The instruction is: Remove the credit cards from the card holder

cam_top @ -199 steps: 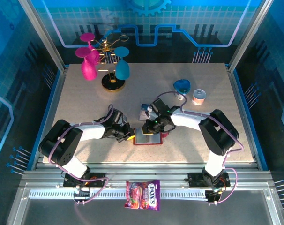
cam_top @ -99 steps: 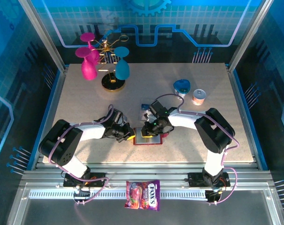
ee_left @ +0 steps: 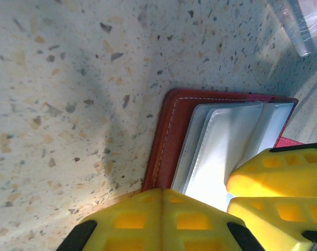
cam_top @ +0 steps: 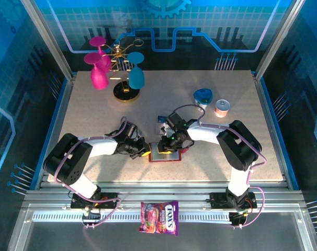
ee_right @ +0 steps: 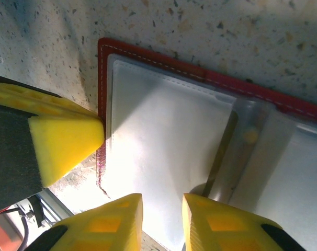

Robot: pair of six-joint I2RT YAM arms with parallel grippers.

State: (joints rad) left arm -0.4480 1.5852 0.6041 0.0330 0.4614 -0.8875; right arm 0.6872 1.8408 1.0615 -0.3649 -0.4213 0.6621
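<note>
The card holder (cam_top: 163, 158) lies open and flat on the table (cam_top: 95, 115), low in the middle of the overhead view, with a gripper at either side. Its red stitched cover frames clear inner pockets that glare white, so you cannot tell whether anything sits inside them.

Your left gripper (ee_left: 161, 196) has its yellow fingers pressed together with no gap. In the right wrist view its tip touches the holder's left edge.

Your right gripper (ee_right: 162, 204) sits over the pocket at the bottom of its own view. Its jaws are narrowly parted and you can see nothing clamped between them.

Just above the holder in the overhead view, small flat cards (cam_top: 161, 121) in blue and white lie on the table beside the right arm.

Further out, a small can (cam_top: 222, 108) stands at the right. Pink and teal glasses (cam_top: 98, 73) hang on a gold stand (cam_top: 126, 93) at the upper left. A candy bag (cam_top: 159, 217) rests on the rail at the bottom centre.
</note>
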